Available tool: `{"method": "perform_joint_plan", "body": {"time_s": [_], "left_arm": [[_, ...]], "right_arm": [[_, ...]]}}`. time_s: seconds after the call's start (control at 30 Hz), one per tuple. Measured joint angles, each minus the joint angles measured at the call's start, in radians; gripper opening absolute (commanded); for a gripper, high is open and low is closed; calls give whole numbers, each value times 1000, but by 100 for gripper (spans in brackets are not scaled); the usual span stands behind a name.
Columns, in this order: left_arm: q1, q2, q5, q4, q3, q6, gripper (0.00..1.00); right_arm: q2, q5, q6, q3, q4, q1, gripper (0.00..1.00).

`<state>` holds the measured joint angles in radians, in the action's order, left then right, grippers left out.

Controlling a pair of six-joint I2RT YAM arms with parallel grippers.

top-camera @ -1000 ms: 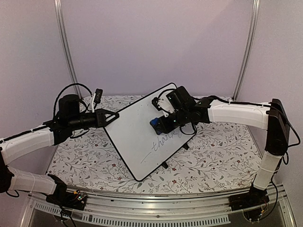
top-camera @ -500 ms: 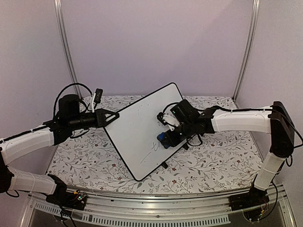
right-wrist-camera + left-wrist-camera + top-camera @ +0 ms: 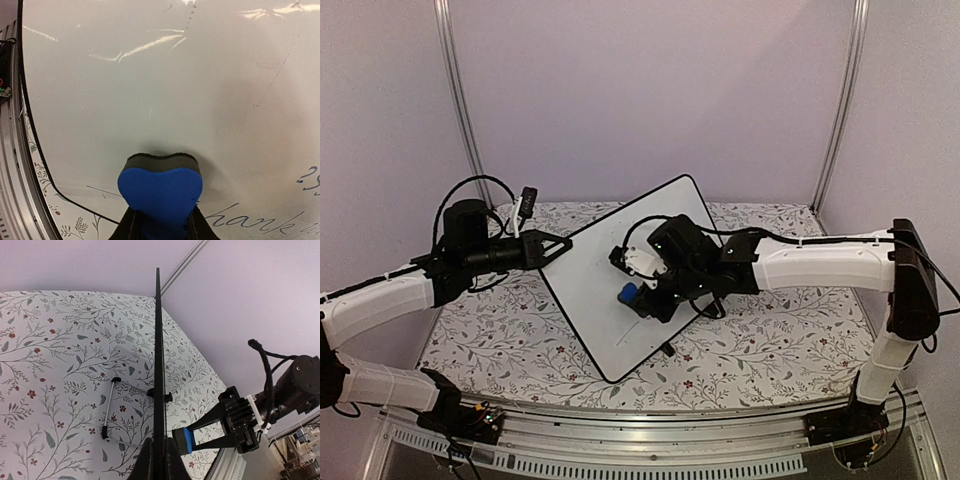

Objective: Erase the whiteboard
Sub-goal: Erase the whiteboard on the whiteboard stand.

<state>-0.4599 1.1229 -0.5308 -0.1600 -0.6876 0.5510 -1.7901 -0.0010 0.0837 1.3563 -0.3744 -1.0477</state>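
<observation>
Your whiteboard (image 3: 592, 290) stands tilted on the table (image 3: 760, 340), its left edge pinched in the left gripper (image 3: 556, 245). The right gripper (image 3: 638, 297), clamped on the blue eraser (image 3: 160, 187), has swept down-left across it. Writing (image 3: 250, 220) remains beside the pad, so keep wiping. No containers here.

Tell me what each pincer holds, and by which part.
Left pincer clamps the whiteboard by its edge; right pincer pinches the eraser by its blue back, felt against the whiteboard.
</observation>
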Motion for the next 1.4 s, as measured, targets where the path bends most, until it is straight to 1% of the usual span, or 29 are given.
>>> {"method": "perform_joint_plan", "body": {"time_s": [0.23,0.37,0.63,0.73,0.9,1.03,1.2,1.4], "left_arm": [[0,0,0,0,0,0,0],[0,0,5,2,0,-1,0],[0,0,8,2,0,-1,0],[0,0,11,1,0,-2,0],[2,0,21,4,0,-2,0],[2,0,21,4,0,-2,0],[2,0,24,9,0,-2,0],[2,0,22,9,0,-2,0]], "right_arm": [[-24,71,19,-14,2,-19,0],[-27,85,14,-39,2,-19,0],[-28,91,0,-38,7,-21,0],[-44,98,-6,-4,-21,-21,0],[-81,111,-22,98,-43,-23,0],[-85,127,-29,115,-35,-24,0],[-79,132,-43,79,9,-26,0],[-42,132,-66,-35,64,-26,0]]}}
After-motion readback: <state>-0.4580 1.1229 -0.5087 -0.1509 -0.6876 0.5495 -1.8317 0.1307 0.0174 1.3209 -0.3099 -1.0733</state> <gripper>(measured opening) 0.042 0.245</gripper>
